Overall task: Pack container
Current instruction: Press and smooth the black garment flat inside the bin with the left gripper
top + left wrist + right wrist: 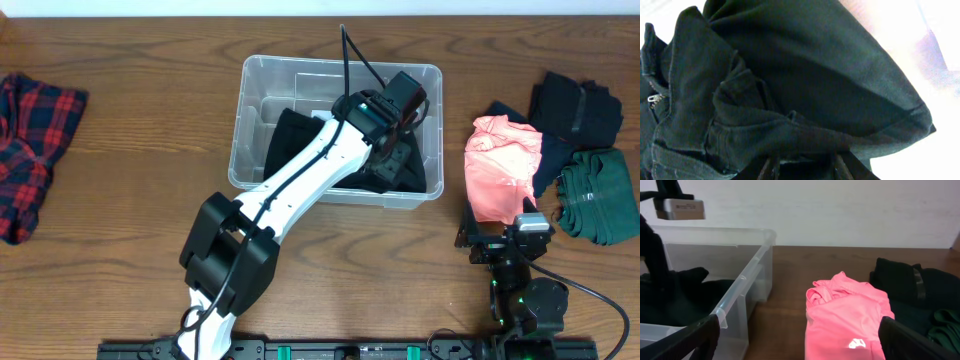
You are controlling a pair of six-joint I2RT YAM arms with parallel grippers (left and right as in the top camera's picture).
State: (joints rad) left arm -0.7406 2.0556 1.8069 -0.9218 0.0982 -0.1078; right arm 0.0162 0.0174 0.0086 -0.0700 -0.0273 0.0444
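Observation:
The clear container (340, 62) stands at the middle back of the table, and its near wall shows in the right wrist view (747, 287). A black garment (285, 140) lies inside it. My left gripper (395, 150) reaches down into the container's right half. In the left wrist view the black garment (805, 75) fills the frame. The fingers (804, 170) are partly closed, with the fabric bunched over their tips. My right gripper (505, 240) is open and empty (800, 340), low near the front right, facing a pink garment (847, 315).
The pink garment (500, 160) lies right of the container, with a dark navy garment (575, 105) and a green garment (600, 195) further right. A red plaid shirt (30, 140) lies at the far left edge.

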